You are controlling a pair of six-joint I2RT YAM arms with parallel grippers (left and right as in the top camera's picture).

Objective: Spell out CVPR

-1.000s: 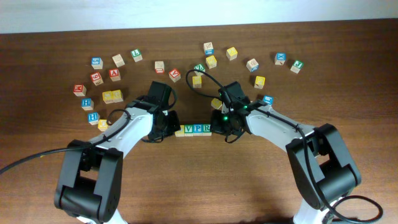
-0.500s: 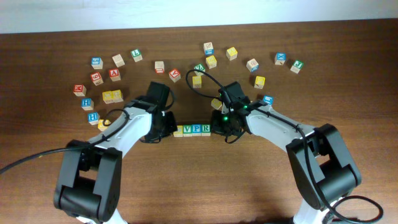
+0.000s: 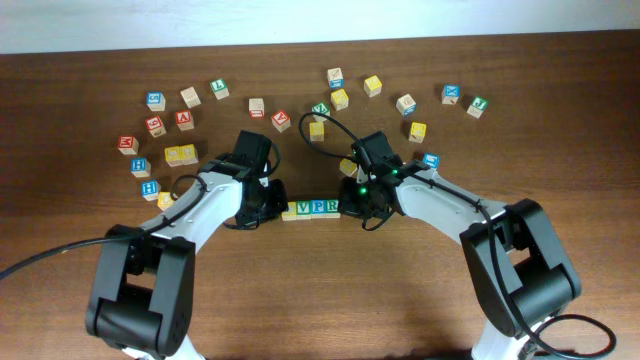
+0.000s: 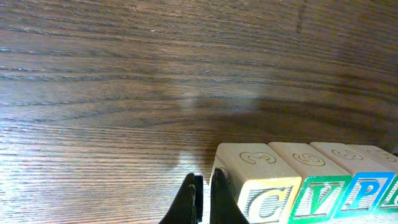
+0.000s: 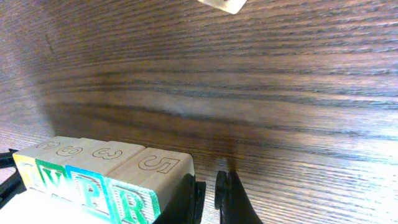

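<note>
Alignment of the CVPR row (image 3: 312, 208) looks done; left gripper (image 4: 205, 190) and right gripper (image 5: 210, 186), both pinched narrow and empty, should back off.

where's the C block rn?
Overhead, mid-table: the C block is the left end of the row, against the V block, with the left gripper just beside its outer face.

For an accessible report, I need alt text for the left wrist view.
A row of wooden letter cubes, with yellow C, green V and blue P showing, lies on a dark wooden table. The left arm's black tool stands beside the C cube, fingers close together.
</note>
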